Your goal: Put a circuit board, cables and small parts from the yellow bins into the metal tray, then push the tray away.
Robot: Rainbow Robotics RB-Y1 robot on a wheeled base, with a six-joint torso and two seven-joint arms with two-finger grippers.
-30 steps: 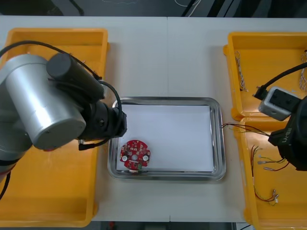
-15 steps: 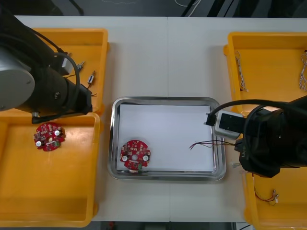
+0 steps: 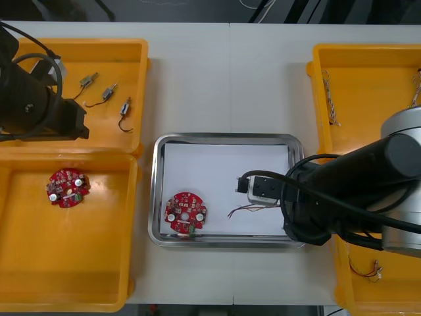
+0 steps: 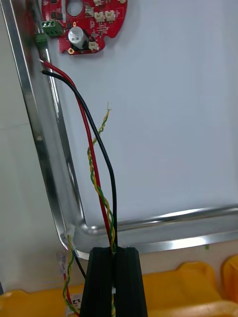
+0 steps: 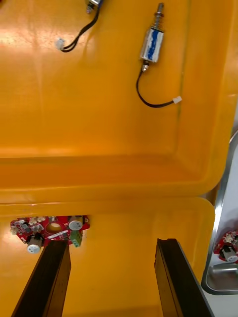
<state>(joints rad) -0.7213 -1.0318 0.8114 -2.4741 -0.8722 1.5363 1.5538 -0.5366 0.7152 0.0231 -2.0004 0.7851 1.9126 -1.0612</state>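
My right gripper is shut on a bundle of red, black and yellow cables at the right edge of the metal tray. The loose cable ends hang over the tray's white inside, close to a round red circuit board lying in its near left corner; the right wrist view has that board beyond the cable tips. My left gripper is open above the wall between the two left yellow bins. Beside its finger lies a second circuit board.
Three small metal parts with short black leads lie in the far left bin. More red and yellow cables are in the near right bin, and twisted cables in the far right bin. My right arm covers the tray's right rim.
My right arm has swung left from the near right bin over the tray, carrying the cables. My left arm has pulled back toward the far left bin, uncovering the board in the near left bin.
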